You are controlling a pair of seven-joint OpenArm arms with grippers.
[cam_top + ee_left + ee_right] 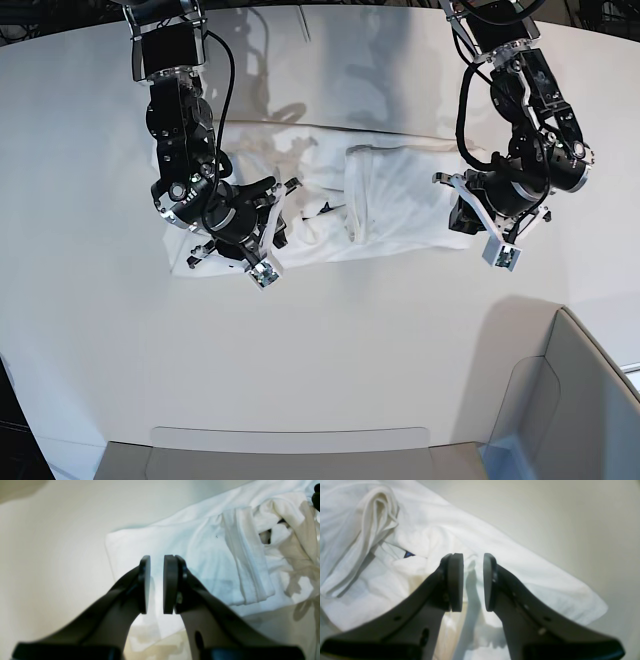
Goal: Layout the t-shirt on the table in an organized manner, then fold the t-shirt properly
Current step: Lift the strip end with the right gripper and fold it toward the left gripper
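The white t-shirt [390, 200] lies crumpled across the middle of the table [330, 350], bunched in folds near its centre. My left gripper [478, 235] hovers over the shirt's right end. In the left wrist view its pads [170, 583] stand a little apart above a flat edge of the t-shirt [200, 550], with nothing between them. My right gripper [232, 258] hangs over the shirt's left end. In the right wrist view the right gripper [473, 562] is open and empty above the t-shirt [432, 530], where a small blue patch of print [408, 554] peeks from a fold.
A grey bin-like corner piece [570, 400] stands at the front right of the table. A grey strip [290, 440] runs along the front edge. Bare tabletop [50, 555] lies beside the shirt's end, and more of it [570, 530] past the other end.
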